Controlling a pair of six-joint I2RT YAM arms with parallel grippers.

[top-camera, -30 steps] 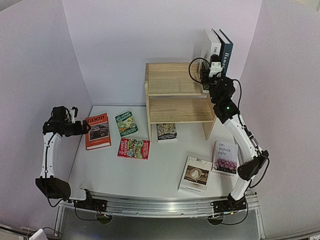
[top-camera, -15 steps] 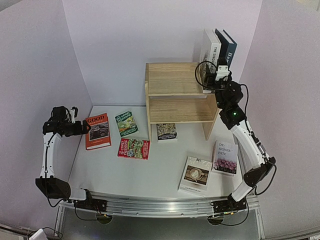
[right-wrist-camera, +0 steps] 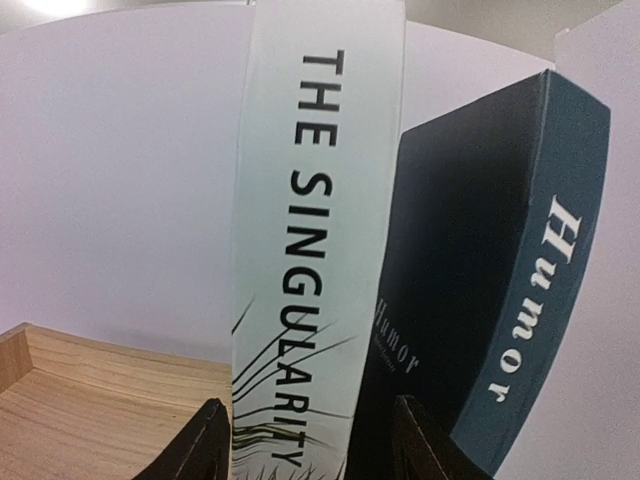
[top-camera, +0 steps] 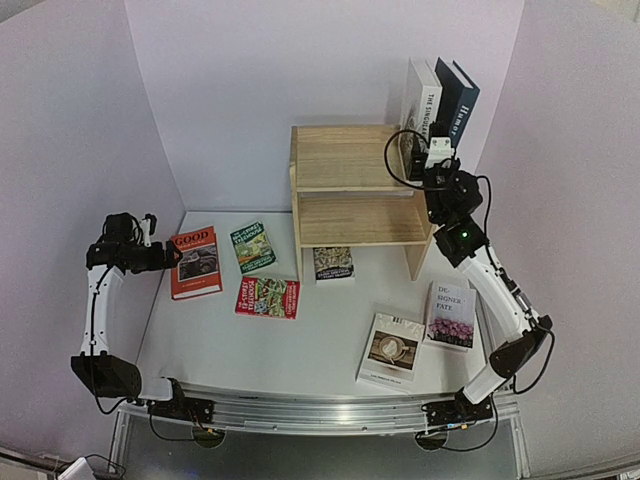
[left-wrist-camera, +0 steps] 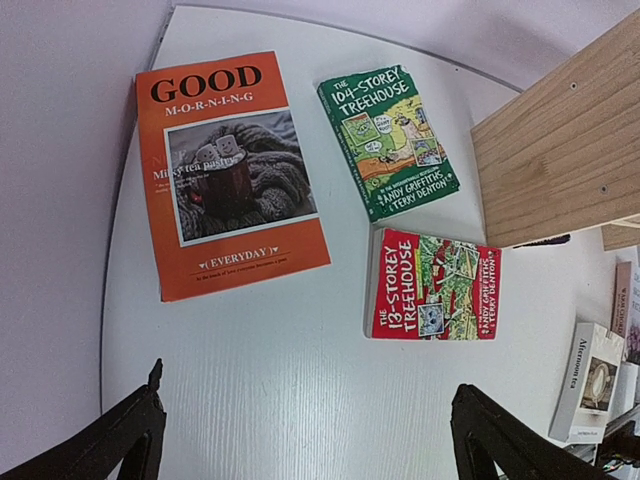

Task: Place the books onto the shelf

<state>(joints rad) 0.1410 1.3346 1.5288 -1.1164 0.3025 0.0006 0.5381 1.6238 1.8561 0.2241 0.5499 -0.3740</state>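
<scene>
My left arm is folded at the left of the table (top-camera: 320,345), forearm upright and wrist bent in. The left gripper (left-wrist-camera: 310,390) hangs wide open above the bare surface and holds nothing.

Nearest me on the right, the coffee book (top-camera: 390,350) and flower book (top-camera: 451,316) lie flat, side by side, long axes running away from me. Left of middle, the red book (top-camera: 268,297) lies flat with its long axis left to right. Beyond it, the orange book (top-camera: 195,262) and green book (top-camera: 253,246) lie flat, long axes pointing away, titles at the far end. A dark book (top-camera: 333,263) lies flat at the foot of the shelf (top-camera: 350,190).

My right arm reaches up and away to the right end of the top tier. There the white book (top-camera: 421,105) stands upright, spine toward me. The right gripper (right-wrist-camera: 310,430) has a finger on either side of that spine; I cannot tell whether they press on it. Just right of it, the blue book (top-camera: 462,100) stands on end too, leaning rightward.
</scene>
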